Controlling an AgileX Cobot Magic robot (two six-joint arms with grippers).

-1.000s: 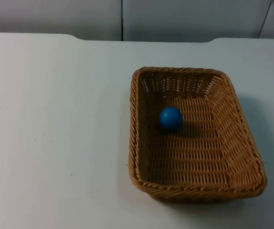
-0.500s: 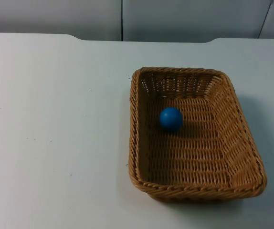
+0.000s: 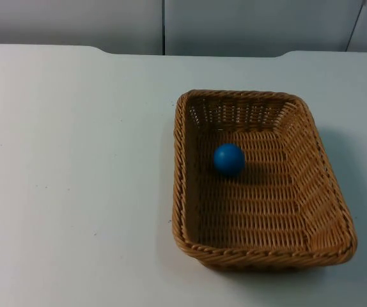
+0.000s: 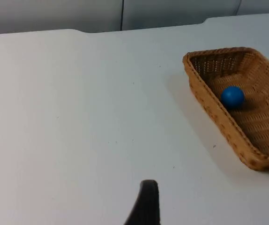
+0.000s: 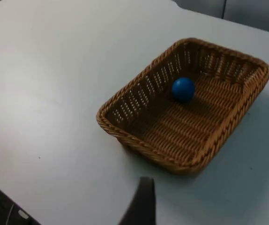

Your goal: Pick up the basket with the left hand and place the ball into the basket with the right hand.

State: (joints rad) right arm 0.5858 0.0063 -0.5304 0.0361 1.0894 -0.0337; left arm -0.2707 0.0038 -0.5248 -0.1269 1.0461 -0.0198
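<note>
Nothing has budged since the earlier top frames: same basket, same ball, same spots. Nearest in each wrist view is a black fingertip, the left gripper (image 4: pixel 146 206) hanging over bare table well away from the basket (image 3: pixel 260 256), and the right gripper (image 5: pixel 141 204) hanging just off the basket's near rim. Can't tell if either one's fingers are apart or together, only one dark tip shows per arm. Both arms look parked to me, high and back. Next out, the wicker basket sits flat on the table (image 3: pixel 75 179), and the blue ball (image 3: pixel 229 159) is already inside it, resting on the woven floor toward the far end, apart from the walls. So my read is the job is basically finished, basket set down and ball in. If anything's left, it's just keeping the arms clear so nothing clips the rim and sends the ball rolling. Table's plain white and smooth, so the basket would probably slide easily if nudged. Farthest back is the grey partition (image 3: pixel 164 25).
</note>
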